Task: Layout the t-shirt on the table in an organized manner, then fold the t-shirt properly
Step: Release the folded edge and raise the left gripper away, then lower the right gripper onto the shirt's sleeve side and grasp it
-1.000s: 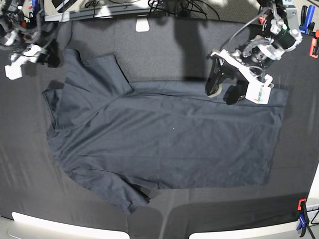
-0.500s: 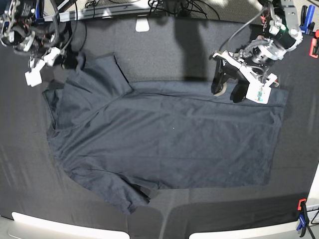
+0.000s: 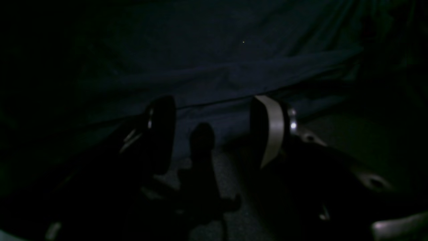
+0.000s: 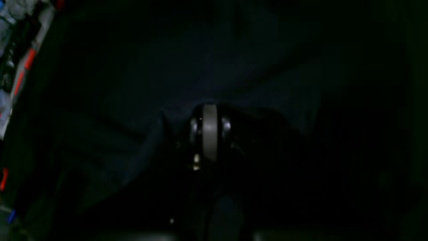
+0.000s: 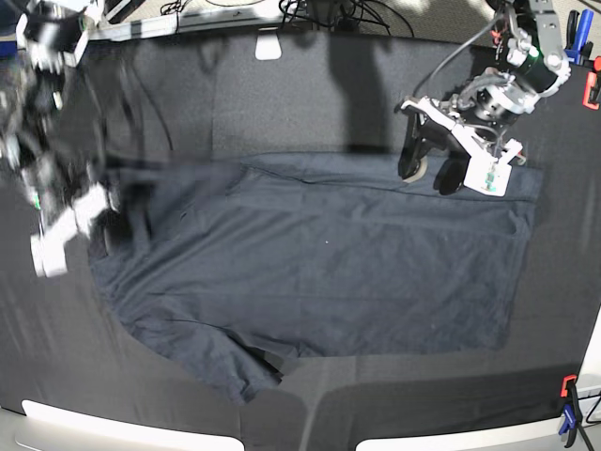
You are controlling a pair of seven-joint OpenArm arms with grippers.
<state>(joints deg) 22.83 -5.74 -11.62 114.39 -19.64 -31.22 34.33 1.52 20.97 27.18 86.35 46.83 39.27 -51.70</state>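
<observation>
Mostly flat, a dark grey t-shirt lies spread across the black bench, one sleeve crumpled near its front edge. Its far hem sits under the wide-apart left claw; the right claw, blurred, is pinched together on its opposite end.

t-shirt spread on table, claws at edges

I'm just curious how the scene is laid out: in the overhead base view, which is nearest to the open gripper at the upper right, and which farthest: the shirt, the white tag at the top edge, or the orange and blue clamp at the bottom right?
From the left gripper:
1. The t-shirt, its top edge right beneath.
2. The white tag, up and leftward.
3. The clamp, bottom right corner, farthest.
</observation>
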